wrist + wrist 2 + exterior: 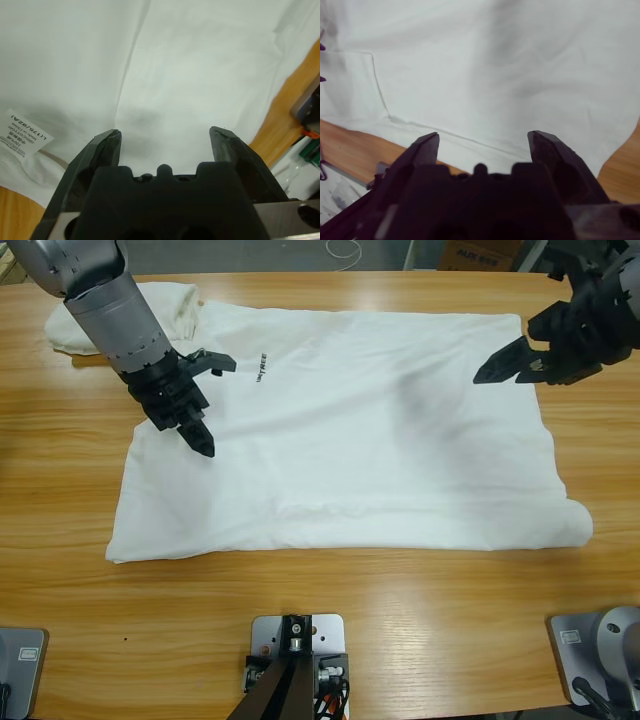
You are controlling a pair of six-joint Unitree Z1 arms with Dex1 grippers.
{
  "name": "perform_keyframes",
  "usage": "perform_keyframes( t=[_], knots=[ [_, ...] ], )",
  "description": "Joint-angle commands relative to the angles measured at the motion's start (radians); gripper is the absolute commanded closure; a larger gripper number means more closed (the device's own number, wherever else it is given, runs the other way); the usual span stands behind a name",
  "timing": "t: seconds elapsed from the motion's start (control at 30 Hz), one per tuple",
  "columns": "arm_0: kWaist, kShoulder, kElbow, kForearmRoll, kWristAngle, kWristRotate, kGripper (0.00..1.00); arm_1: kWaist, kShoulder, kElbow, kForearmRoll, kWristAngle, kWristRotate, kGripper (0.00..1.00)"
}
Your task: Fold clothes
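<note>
**Both arms over the shirt, jaws wide, fold barely begun**

The left gripper (pixel 165 145) has its jaws spread wide with nothing between them; its wrist view shows only white cloth beneath and a printed label (pixel 27 135) off to one side. In the high view this gripper (pixel 195 400) hangs above the collar end of the shirt (pixel 340 440), near the small black lettering (pixel 261 367). Whether a jaw tip touches the cloth cannot be told.

The right gripper (pixel 482 145) is likewise wide open and empty. Its wrist view looks across the cloth to a stitched hem (pixel 450 132) and a strip of bare table (pixel 350 140) beyond. Seen from above, the right gripper (pixel 515 362) hovers over the shirt's far corner at the opposite end.

The shirt lies spread along the table (pixel 400 640), mostly flat, with light creases through the middle. Its outline reads as a long rectangle, and no sleeve sticks out along the near edge, so the sides may already be turned in, though the pictures do not settle that. At the top left, behind the left arm, more white cloth (pixel 70 330) lies bunched; whether it belongs to this shirt or is a second one cannot be told.

By that showing the task is at an early stage: the shirt is laid out and smoothed, neither gripper holds any cloth, and the end-to-end folds remain to be made, along with whatever the bunched cloth needs.
</note>
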Motion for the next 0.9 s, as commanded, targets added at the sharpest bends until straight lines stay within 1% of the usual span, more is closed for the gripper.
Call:
perform_keyframes(
  t=[0.03, 0.17, 0.2, 0.27, 0.4, 0.43, 0.6, 0.77, 0.9],
  knots=[
    [0.020, 0.086, -0.007, 0.014, 0.025, -0.012, 0.308, -0.012, 0.068, 0.051, -0.040, 0.025, 0.009, 0.276],
    [0.030, 0.077, -0.001, 0.030, 0.046, -0.015, 0.313, -0.012, 0.080, 0.058, -0.043, 0.025, 0.009, 0.276],
    [0.032, 0.071, 0.004, 0.033, 0.046, -0.017, 0.379, -0.011, 0.081, 0.062, -0.043, 0.025, 0.009, 0.276],
    [0.040, 0.064, 0.017, 0.040, 0.043, -0.017, 0.610, -0.012, 0.080, 0.073, -0.047, 0.025, 0.009, 0.276],
    [0.041, 0.059, 0.032, 0.046, 0.003, -0.015, 0.985, -0.012, 0.076, 0.082, -0.049, 0.025, 0.009, 0.276],
    [0.036, 0.057, 0.033, 0.048, -0.003, -0.013, 1.000, -0.012, 0.076, 0.083, -0.049, 0.025, 0.009, 0.276],
    [0.027, 0.040, 0.046, 0.049, -0.021, 0.001, 1.000, -0.011, 0.081, 0.090, -0.061, 0.025, 0.012, 0.279],
    [0.028, 0.009, 0.063, 0.048, -0.009, 0.019, 1.000, -0.012, 0.083, 0.096, -0.068, 0.025, 0.020, 0.280],
    [0.006, -0.071, 0.097, 0.048, -0.025, 0.021, 1.000, -0.011, 0.052, 0.090, -0.049, 0.021, 0.055, 0.280]
  ],
)
